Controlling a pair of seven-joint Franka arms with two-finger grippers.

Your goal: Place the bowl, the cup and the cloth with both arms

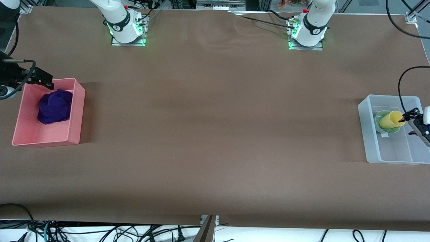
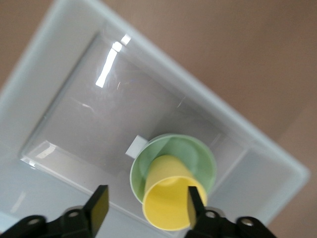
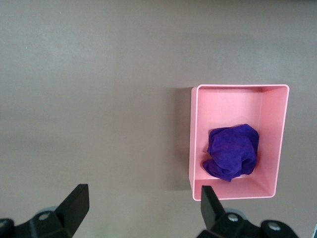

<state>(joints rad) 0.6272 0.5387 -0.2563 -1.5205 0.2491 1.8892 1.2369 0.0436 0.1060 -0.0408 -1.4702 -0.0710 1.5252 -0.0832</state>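
Note:
The pale green bowl stands in a clear plastic bin at the left arm's end of the table. Inside it the yellow cup leans tilted, its mouth up toward my left gripper. That gripper hangs open just over the cup; one finger overlaps the cup's rim and the other stands clear of it. At the right arm's end the purple cloth lies bunched in a pink bin. My right gripper hangs open and empty by that bin's corner.
Both arm bases stand on the brown table's edge farthest from the front camera. A black cable loops above the clear bin. Loose cables lie below the table's near edge.

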